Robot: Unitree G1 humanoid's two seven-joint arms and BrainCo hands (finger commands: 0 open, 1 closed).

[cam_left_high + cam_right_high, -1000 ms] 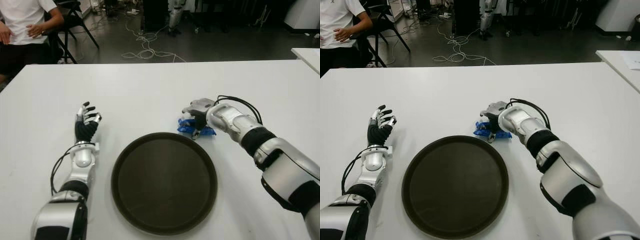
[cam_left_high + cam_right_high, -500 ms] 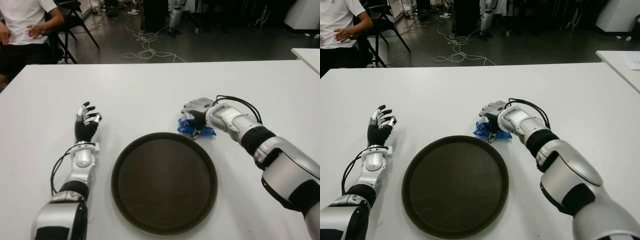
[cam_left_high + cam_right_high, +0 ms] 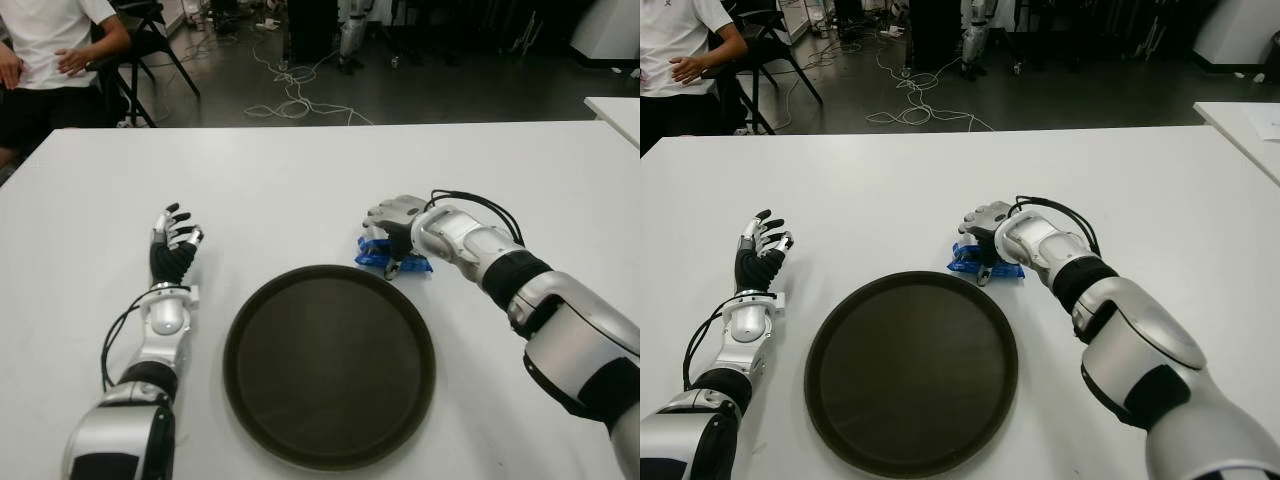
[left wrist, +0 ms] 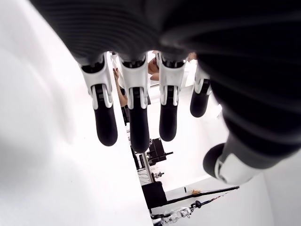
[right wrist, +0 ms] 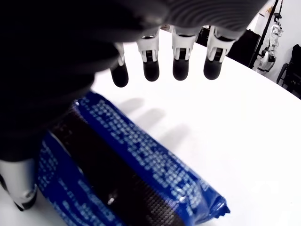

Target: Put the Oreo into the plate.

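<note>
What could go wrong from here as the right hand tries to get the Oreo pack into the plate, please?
1. The right hand is over the blue Oreo pack, but its fingers are extended, not closed on it; a curl now might pinch only the glossy wrapper and slip.
2. The pack lies right beside the plate rim, so dragging it could catch on or nudge the plate.
The left hand shows left of the plate, open.

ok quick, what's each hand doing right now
Left hand: open, fingers spread, holding nothing, left of the plate.
Right hand: open over the Oreo pack on the table, fingers extended, not yet gripping it.
</note>
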